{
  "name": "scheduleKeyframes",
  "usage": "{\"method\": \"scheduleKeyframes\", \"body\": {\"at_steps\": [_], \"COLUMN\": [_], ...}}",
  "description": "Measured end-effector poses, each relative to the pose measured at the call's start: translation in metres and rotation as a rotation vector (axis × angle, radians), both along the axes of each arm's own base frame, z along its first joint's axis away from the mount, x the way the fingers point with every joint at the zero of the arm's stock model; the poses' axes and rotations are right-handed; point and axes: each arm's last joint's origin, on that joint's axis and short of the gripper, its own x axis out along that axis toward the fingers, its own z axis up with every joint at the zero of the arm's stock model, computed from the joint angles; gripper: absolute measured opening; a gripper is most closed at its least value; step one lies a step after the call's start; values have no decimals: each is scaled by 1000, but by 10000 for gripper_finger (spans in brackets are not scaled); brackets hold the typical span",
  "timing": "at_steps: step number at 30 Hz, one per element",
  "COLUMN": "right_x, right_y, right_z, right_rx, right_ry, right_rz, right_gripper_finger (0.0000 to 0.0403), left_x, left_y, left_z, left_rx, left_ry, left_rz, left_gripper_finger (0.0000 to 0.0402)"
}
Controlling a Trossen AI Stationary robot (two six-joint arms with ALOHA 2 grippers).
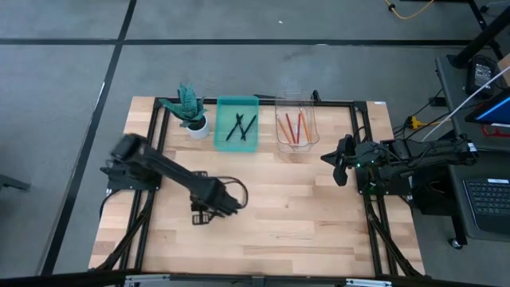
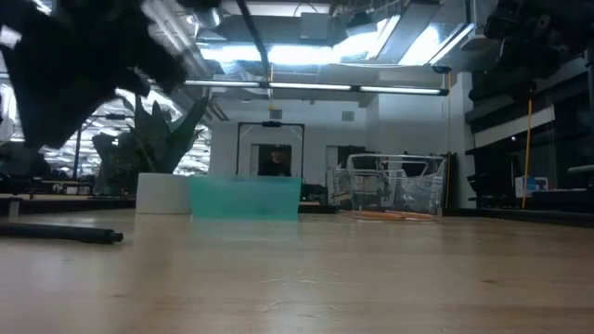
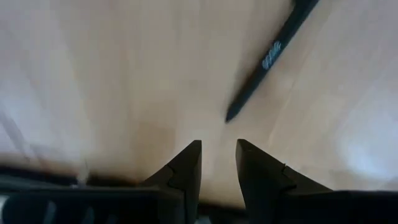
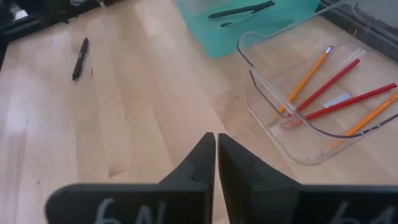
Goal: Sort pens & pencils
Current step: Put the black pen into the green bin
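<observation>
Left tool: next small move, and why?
Probably ease the left tool forward over the loose pen and lower it. The fingers are slightly apart and empty, and that pen lies on the bare table just ahead of them, outside the teal bin. The right tool waits, shut.

A pale wooden table (image 1: 303,231), framed by black rails, is seen carrying a teal tray (image 1: 237,123) and a clear tray (image 1: 296,121) side by side near its far edge. A white pot (image 1: 198,126) with a green plant is set just beside the teal tray. One black pen (image 4: 79,59) is laid directly on the bare wood, well apart from both trays.
</observation>
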Motion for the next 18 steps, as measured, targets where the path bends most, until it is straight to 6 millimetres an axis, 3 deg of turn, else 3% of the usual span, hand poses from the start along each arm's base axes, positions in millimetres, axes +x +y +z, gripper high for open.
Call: {"method": "scheduleKeyframes", "body": {"at_steps": [4, 9, 15, 18], "right_x": [1, 1, 1, 1], "right_y": [0, 0, 0, 0], "right_z": [1, 1, 1, 1], "right_rx": [2, 1, 1, 1], "right_ry": [-13, -16, -16, -17], "right_rz": [0, 0, 0, 0], "right_gripper_finger": [21, 21, 21, 21], "left_x": [-27, -54, -54, -51], "left_y": [14, 23, 17, 21], "left_z": [12, 1, 4, 6], "left_rx": [-6, -66, -99, -69], "left_ry": [-241, -370, -460, -485], "left_rz": [-24, -4, -27, 51], "left_gripper_finger": [94, 94, 94, 97]}}
